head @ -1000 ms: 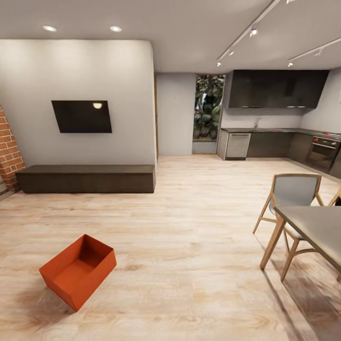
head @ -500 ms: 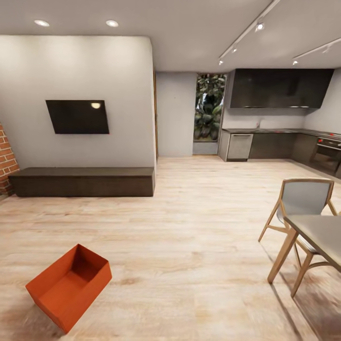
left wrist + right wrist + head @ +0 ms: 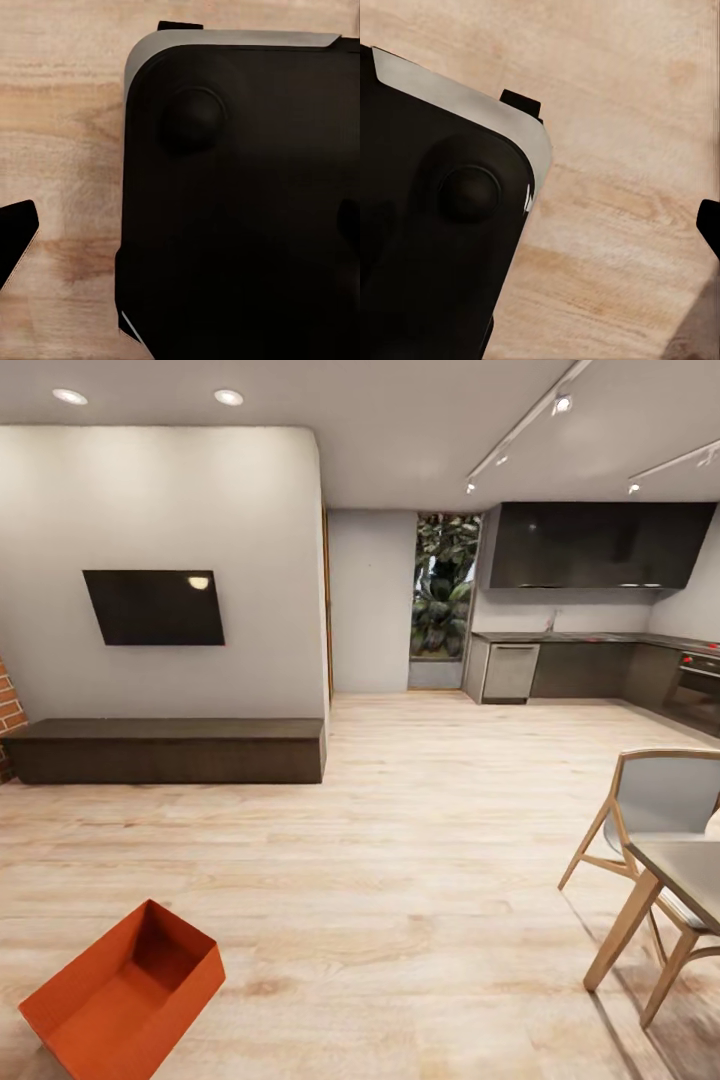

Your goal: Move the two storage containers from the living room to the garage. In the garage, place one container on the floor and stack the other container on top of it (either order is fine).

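One orange-red open-top storage container (image 3: 120, 995) sits askew on the light wood floor of the living room, at the lower left of the head view, its near corner cut off by the picture's edge. It is empty inside. The garage is out of view. In the left wrist view a dark fingertip (image 3: 15, 244) shows at the picture's edge beside the robot's black base (image 3: 240, 202), over wood planks. In the right wrist view a dark fingertip (image 3: 711, 225) shows at the edge, also over bare planks. Nothing sits between the fingers of either gripper.
A dark low cabinet (image 3: 170, 750) runs along the wall under a television (image 3: 155, 607), with brick (image 3: 6, 710) at the far left. A wooden chair (image 3: 660, 810) and table (image 3: 690, 870) stand at the right. A kitchen (image 3: 590, 660) lies beyond open floor (image 3: 400, 840).
The camera has moved, so the whole head view has shifted. The container now lies lower and further left in the picture, the chair and table further right. Nothing else has moved.
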